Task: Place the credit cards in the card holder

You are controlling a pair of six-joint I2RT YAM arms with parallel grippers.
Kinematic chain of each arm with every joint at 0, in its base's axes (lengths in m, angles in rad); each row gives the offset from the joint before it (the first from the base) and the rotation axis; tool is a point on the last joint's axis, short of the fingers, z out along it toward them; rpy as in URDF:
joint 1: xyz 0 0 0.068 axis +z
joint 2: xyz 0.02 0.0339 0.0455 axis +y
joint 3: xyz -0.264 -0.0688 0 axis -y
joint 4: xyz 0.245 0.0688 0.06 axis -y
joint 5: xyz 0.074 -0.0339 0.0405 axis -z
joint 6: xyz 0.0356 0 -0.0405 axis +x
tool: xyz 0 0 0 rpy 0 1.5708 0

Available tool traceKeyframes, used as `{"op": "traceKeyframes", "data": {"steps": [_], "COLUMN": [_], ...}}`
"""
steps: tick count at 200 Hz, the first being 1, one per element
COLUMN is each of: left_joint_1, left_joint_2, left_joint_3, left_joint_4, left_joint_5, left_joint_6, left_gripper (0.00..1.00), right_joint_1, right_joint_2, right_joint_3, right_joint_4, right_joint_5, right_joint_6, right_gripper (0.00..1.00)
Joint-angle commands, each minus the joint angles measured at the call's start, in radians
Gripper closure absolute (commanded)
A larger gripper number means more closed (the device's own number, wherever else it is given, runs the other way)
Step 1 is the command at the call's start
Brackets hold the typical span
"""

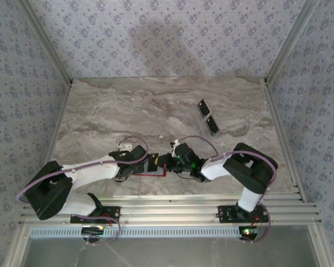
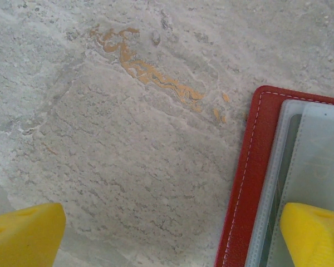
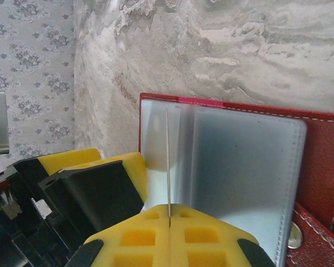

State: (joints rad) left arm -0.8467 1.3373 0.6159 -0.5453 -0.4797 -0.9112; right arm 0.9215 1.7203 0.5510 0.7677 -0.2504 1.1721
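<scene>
Right gripper (image 3: 168, 217): clenched on thin sheet (image 3: 168, 156) seen edge-on, upright over open red wallet (image 3: 323, 144); card or sleeve leaf, cannot tell.
Left gripper (image 2: 167, 239): released, jaws wide, one fingertip (image 2: 314, 233) over wallet's clear sleeves (image 2: 317, 150).
Wallet: near tabletop (image 1: 128, 105) edge, between both grippers.
Advice: pin wallet flat, align sheet square to pocket mouth, slide slowly.
Black cards (image 1: 212, 124): two, far right, well apart from wallet.

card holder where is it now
In the top view the open red card holder lies on the table near its front edge, between the left gripper and right gripper.
</scene>
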Motion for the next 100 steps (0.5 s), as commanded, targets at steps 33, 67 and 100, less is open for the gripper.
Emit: {"op": "traceKeyframes", "data": {"steps": [33,67,100], "left_joint_1": [-0.006,-0.006,-0.006], "left_joint_2": [0.010,0.010,0.010], "left_joint_3": [-0.033,-0.033,-0.033], "left_joint_4": [-0.048,-0.048,-0.047], "left_joint_5": [0.006,0.006,0.005], "left_joint_6": [-0.002,-0.002,-0.002], "left_gripper": [0.00,0.00,0.00], "right_joint_1": [-0.001,0.000,0.001], "right_joint_2": [0.035,0.056,0.080], "right_joint_3": [-0.005,-0.004,-0.004], "right_joint_4": [0.043,0.065,0.098], "right_joint_5": [0.005,0.000,-0.008], "right_joint_6": [0.026,0.036,0.053], "right_gripper": [1.00,1.00,1.00]}}
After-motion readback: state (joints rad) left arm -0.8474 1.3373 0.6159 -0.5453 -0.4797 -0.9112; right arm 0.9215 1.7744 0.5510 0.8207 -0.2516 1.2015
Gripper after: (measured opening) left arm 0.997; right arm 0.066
